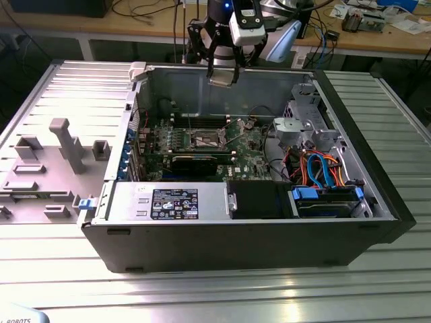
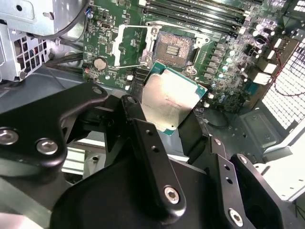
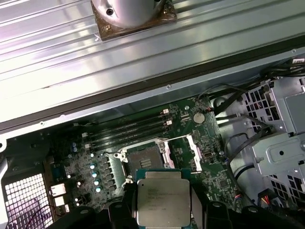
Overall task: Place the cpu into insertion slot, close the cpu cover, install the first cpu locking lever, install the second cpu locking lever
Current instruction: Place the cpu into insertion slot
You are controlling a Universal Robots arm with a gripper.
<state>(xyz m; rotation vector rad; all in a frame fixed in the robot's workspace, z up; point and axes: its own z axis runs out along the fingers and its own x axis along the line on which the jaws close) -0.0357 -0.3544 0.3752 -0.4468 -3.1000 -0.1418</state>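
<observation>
In both wrist views you see the black fingers clamped on the edges of the flat, square cpu with its dull silvery metal top. The exterior view shows you it hanging in front of the far wall of the open black computer case. The dark-centred, silver-rimmed insertion slot lies bare on the green board.

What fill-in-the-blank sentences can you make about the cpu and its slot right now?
1. The gripper is shut on the cpu, holding it ___ the board.
2. The slot is ___, with no chip in it.
3. The cover is ___, lying beside the slot.
Missing words: above; empty; open.
</observation>
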